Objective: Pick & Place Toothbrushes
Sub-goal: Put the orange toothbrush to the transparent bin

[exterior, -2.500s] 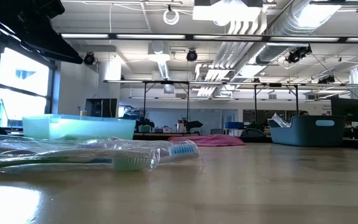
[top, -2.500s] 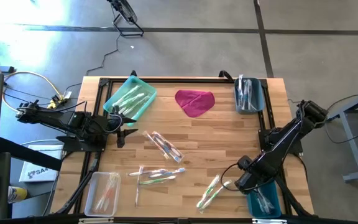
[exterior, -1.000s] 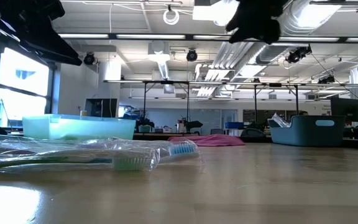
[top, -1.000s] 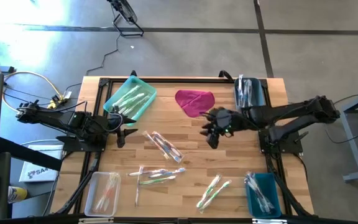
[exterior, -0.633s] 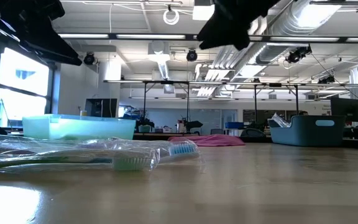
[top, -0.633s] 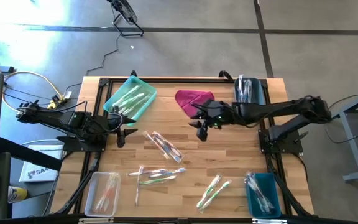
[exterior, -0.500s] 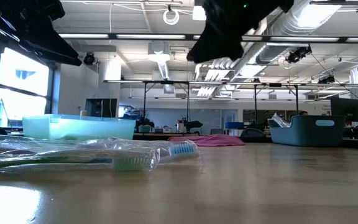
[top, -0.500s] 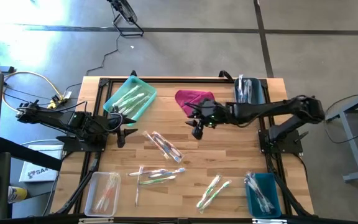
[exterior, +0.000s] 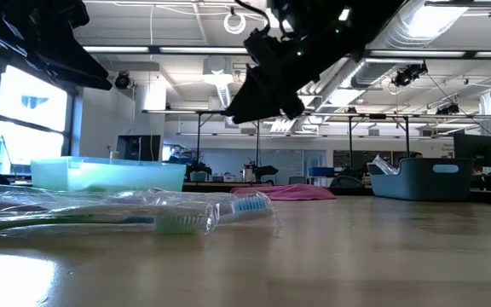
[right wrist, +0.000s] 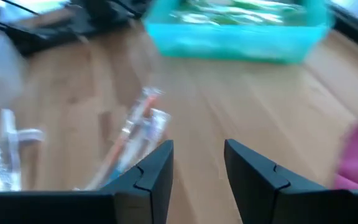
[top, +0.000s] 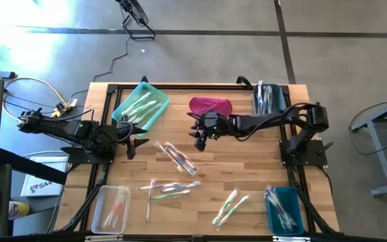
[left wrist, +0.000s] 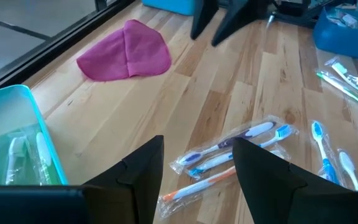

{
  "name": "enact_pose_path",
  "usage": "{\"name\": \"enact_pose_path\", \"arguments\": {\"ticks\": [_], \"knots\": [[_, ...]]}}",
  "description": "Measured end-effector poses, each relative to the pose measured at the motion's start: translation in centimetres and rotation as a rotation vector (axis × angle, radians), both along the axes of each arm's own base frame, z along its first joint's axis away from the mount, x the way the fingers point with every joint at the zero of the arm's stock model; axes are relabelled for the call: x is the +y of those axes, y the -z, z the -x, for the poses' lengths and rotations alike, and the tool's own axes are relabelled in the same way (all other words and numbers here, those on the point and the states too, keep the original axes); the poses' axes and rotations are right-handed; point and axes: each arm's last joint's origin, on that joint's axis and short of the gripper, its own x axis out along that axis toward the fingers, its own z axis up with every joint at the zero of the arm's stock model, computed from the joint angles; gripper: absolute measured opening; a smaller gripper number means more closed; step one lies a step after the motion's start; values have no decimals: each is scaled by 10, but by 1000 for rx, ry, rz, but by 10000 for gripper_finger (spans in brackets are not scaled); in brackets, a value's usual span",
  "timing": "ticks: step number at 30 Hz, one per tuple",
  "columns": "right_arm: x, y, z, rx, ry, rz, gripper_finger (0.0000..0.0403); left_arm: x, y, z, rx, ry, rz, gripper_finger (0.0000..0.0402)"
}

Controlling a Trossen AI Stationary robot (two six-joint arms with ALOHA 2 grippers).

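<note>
Wrapped toothbrushes lie flat on the wooden table in loose bunches: one in the middle [top: 177, 158], one toward the near edge [top: 168, 188], one at near right [top: 230, 206]. My right gripper [top: 198, 141] hovers open above the table beside the magenta cloth [top: 210, 107], just right of the middle bunch [right wrist: 135, 134], with nothing between its fingers [right wrist: 197, 168]. My left gripper [top: 132, 145] waits open at the left, the middle bunch [left wrist: 235, 146] ahead of it.
A teal tray [top: 141, 104] with green brushes sits at far left and a clear tray [top: 113, 207] at near left. Brushes also fill a dark blue bin [top: 269, 101] at far right and a blue bin [top: 284, 210] at near right. Bare wood lies between the bunches.
My right gripper has swung from the table's right side toward the left and risen slightly, passing the near edge of the magenta cloth toward the middle bunch of toothbrushes. Its fingers have stayed apart. No toothbrush has moved.
</note>
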Motion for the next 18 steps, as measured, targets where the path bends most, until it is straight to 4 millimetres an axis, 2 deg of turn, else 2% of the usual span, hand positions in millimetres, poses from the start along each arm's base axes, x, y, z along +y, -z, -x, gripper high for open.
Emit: {"name": "enact_pose_path", "arguments": {"ticks": [6, 10, 18], "knots": [[5, 16, -13, -49, -116, -76, 136, 0, 0, 0, 2, 3, -8, 187], [12, 22, -15, -42, -117, -117, 136, 0, 0, 0, 0, -1, 1, 187], [34, 24, -17, -43, -132, -88, 136, 0, 2, -2, 15, -6, 9, 187]]}}
